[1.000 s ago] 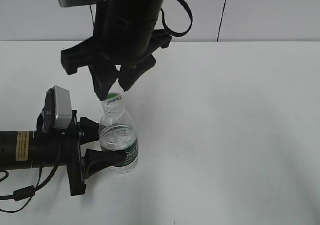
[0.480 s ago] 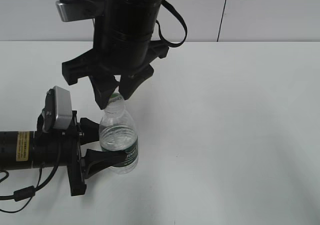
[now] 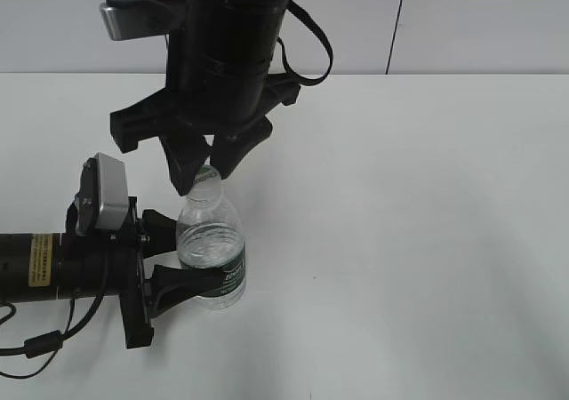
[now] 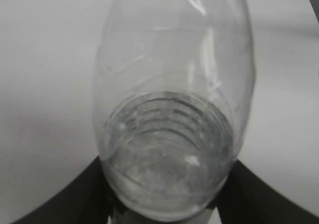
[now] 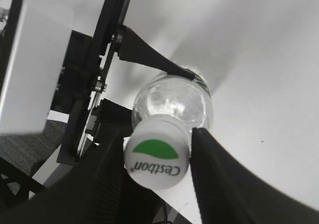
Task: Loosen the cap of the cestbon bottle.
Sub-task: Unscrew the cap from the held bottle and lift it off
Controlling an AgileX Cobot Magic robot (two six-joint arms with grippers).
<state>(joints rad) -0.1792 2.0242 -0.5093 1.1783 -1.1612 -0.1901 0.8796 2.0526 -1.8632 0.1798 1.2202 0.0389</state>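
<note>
The cestbon bottle (image 3: 212, 249) stands upright on the white table (image 3: 400, 196), clear with a dark green label band. My left gripper (image 3: 200, 253) comes in from the left and is shut on the bottle's body; the left wrist view shows the bottle (image 4: 169, 124) filling the space between the black fingers (image 4: 75, 199). My right gripper (image 3: 203, 178) hangs above, its two fingers on either side of the white cap (image 3: 206, 176). In the right wrist view the cap (image 5: 157, 157), with its green half-circle, sits between the fingers (image 5: 214, 174), which are not yet closed on it.
The left arm lies low along the table at the left edge, with its grey wrist camera (image 3: 102, 191) on top. The right arm's black body (image 3: 231, 53) stands over the bottle. A pale wall runs along the table's back edge.
My right gripper has come down from just above the cap, so its fingers now sit around it. The left gripper and the bottle have stayed still.
</note>
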